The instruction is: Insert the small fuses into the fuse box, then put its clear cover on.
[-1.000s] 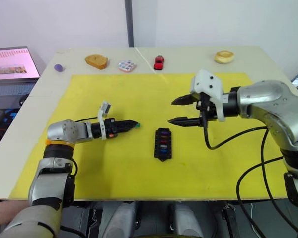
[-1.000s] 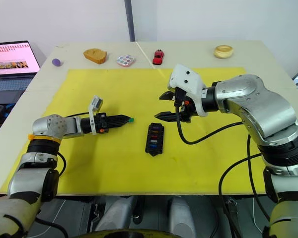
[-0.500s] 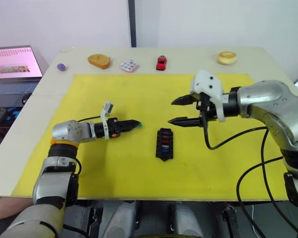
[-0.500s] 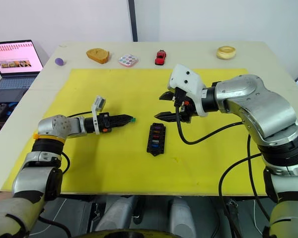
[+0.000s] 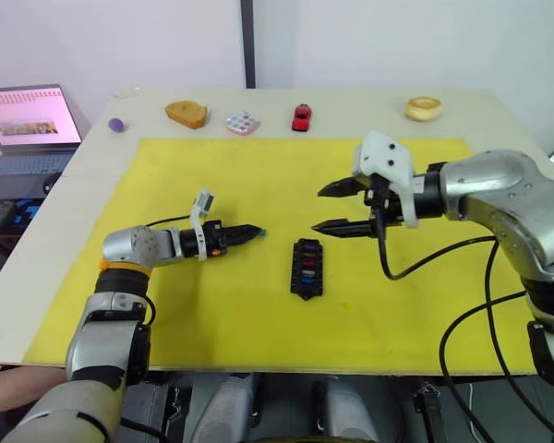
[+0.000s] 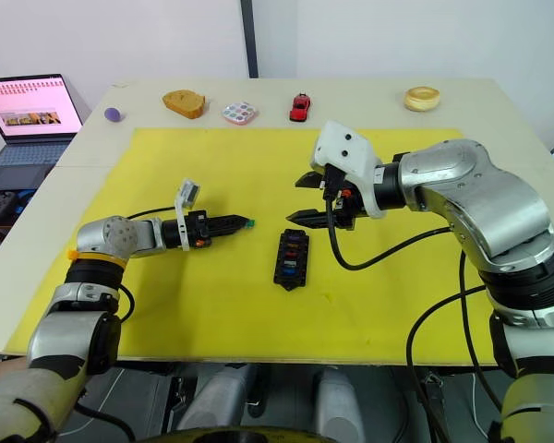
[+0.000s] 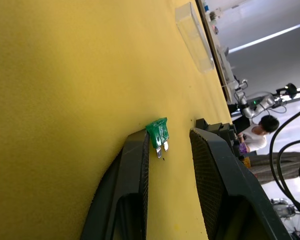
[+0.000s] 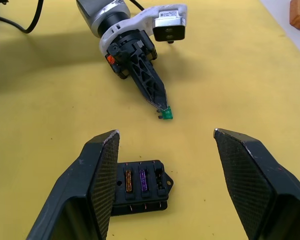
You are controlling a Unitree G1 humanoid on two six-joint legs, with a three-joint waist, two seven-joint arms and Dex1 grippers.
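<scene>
Two robot arms reach over a yellow mat (image 5: 258,175) on a pale table (image 5: 351,101). The left arm lies low and nearly level, its forearm pointing toward the middle of the mat. The left gripper (image 5: 249,233) has its jaws drawn narrow, and a green fuse (image 7: 157,133) sits at the tip of one finger; the wrist view shows a gap to the other finger, so I cannot tell whether the fuse is truly pinched.

The right arm comes in from the right, bent at the elbow, held above the mat. The right gripper (image 5: 335,207) has its jaws spread wide with nothing between them.

The fuse box (image 5: 305,268) lies on the mat between the two grippers, just below the right gripper's fingertips and near the left gripper's tip. Orange and purple fuses (image 8: 136,179) sit in its slots. The clear cover (image 7: 194,36) lies on the mat, well apart from the left gripper.

Compared with one second ago, the left gripper has edged slightly closer to the fuse box; the right gripper holds the same pose.
</scene>
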